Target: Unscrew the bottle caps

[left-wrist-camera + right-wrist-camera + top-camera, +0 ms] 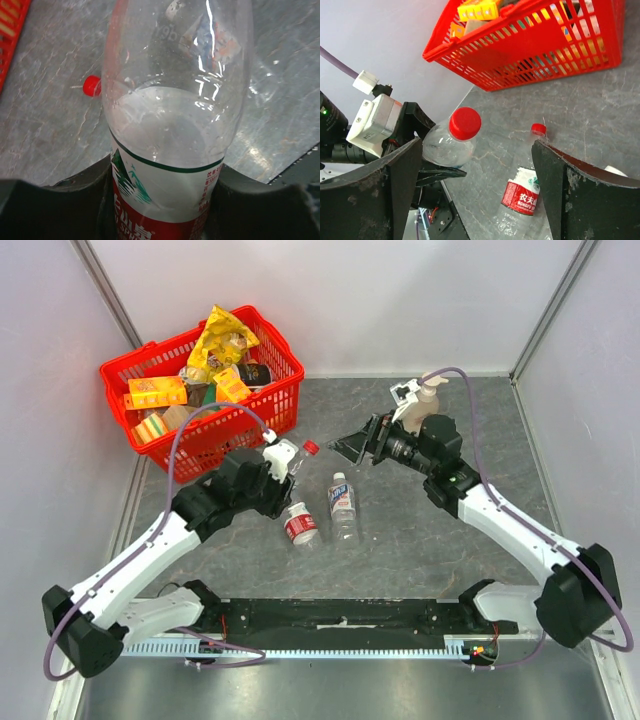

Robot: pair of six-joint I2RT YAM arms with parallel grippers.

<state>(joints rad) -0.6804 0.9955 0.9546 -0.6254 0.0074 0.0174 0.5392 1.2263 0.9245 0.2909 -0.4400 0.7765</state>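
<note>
My left gripper [276,476] [162,212] is shut on a clear bottle [170,125] at its red-and-white label, holding it tilted above the table. Its red cap [311,447] [465,123] is on the neck. My right gripper [345,447] [476,146] is open, facing that cap a short way off, not touching it. Another red cap [91,85] [538,129] is on the neck of the red-label bottle lying on the table. Two more bottles lie flat: one with a red label [300,524] [520,197], one beside it [343,506].
A red basket [275,415] [530,75] of snack packs stands at the back left. A beige pump soap bottle [424,400] stands behind my right wrist. Grey walls enclose the table on three sides.
</note>
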